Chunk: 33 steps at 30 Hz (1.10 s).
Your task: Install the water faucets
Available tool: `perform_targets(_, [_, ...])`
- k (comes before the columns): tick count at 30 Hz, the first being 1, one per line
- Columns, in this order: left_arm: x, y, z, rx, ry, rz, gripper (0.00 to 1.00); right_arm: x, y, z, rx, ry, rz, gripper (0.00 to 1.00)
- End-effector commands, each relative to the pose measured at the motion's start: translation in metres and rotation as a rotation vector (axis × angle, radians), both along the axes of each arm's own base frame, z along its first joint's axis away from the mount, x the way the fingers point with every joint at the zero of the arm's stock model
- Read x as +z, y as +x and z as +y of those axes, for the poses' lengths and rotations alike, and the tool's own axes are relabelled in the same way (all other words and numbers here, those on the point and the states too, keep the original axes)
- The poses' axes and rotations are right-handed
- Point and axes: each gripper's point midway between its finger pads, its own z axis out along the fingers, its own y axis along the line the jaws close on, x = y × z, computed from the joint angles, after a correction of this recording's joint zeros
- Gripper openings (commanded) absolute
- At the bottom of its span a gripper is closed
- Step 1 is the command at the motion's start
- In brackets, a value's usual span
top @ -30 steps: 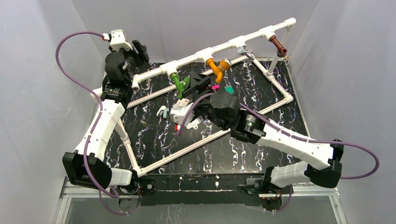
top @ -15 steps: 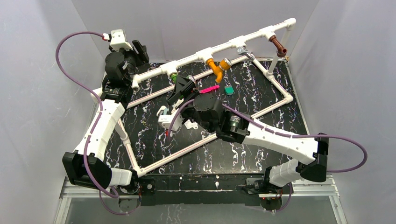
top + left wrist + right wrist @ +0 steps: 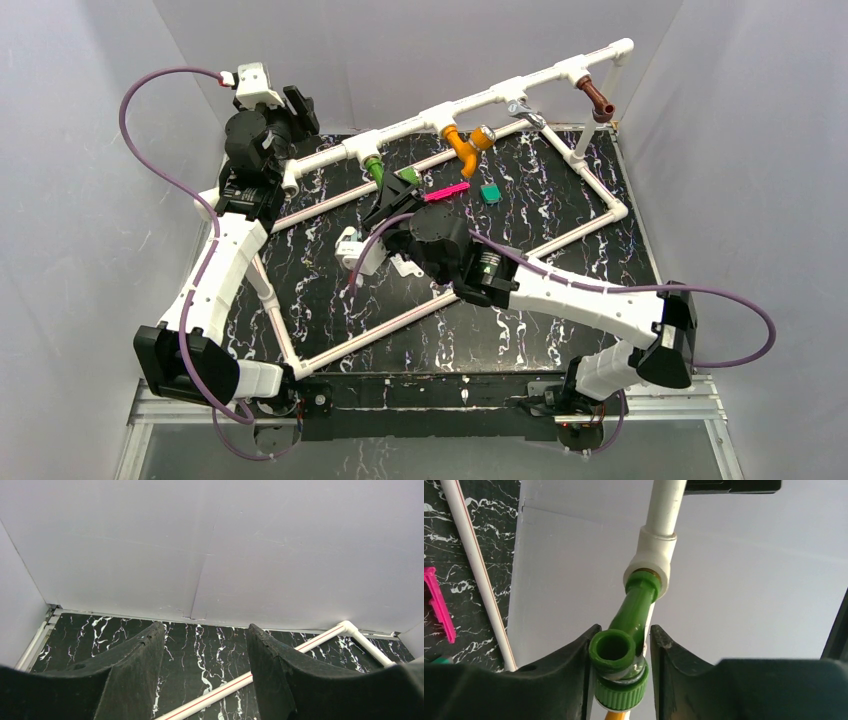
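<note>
The green faucet [image 3: 376,169] hangs from a tee on the raised white pipe [image 3: 410,125]. My right gripper [image 3: 396,190] reaches to it. In the right wrist view, the green faucet [image 3: 634,600] sits between the fingers of the right gripper [image 3: 624,630]. The jaws stand narrow but open: the left finger touches the faucet's spout and a thin gap shows at the right finger. An orange faucet [image 3: 462,148] and a brown faucet [image 3: 598,100] hang from tees further right. My left gripper [image 3: 297,106] is open and empty at the back left. In its wrist view the left gripper [image 3: 205,627] faces the back wall.
A white pipe frame [image 3: 440,305] lies on the black marbled table [image 3: 560,200]. A pink strip [image 3: 447,191] and a small green block [image 3: 490,193] lie near the orange faucet. A silver fitting [image 3: 525,110] hangs from the raised pipe. Grey walls enclose the table.
My right arm has moved slightly left and down to the green faucet. Its jaws have narrowed from wide open to close around the spout. The left arm has not moved.
</note>
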Motion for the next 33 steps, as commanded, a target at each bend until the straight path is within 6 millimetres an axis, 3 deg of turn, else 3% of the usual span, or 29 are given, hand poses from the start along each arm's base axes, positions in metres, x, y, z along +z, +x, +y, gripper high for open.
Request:
perform_targets(1, [-0.216, -0.027, -0.003, -0.025, 0.136, 0.626, 0.59, 0.012, 0.015, -0.006, -0.063, 0.119, -0.015, 0.43])
perform_targets(4, [-0.216, -0.027, -0.003, -0.024, 0.136, 0.625, 0.59, 0.008, 0.016, -0.006, -0.070, 0.156, 0.002, 0.30])
perform_targets(9, [-0.217, -0.027, -0.003, -0.023, 0.135, 0.627, 0.59, 0.003, 0.019, -0.002, -0.090, 0.304, 0.099, 0.01])
perform_targets(14, [-0.215, -0.027, -0.003, -0.024, 0.134, 0.624, 0.59, 0.004, 0.017, 0.010, -0.090, 0.578, 0.281, 0.01])
perform_targets(22, [-0.215, -0.027, -0.003, -0.024, 0.136, 0.623, 0.59, 0.012, 0.004, 0.034, -0.017, 1.166, 0.712, 0.01])
perform_targets(29, [-0.213, -0.027, -0.003, -0.026, 0.133, 0.620, 0.59, 0.043, -0.008, 0.032, 0.116, 1.676, 1.008, 0.01])
perform_targets(33, [-0.213, -0.027, -0.004, -0.030, 0.130, 0.618, 0.59, 0.049, -0.010, 0.026, 0.158, 1.920, 1.170, 0.01])
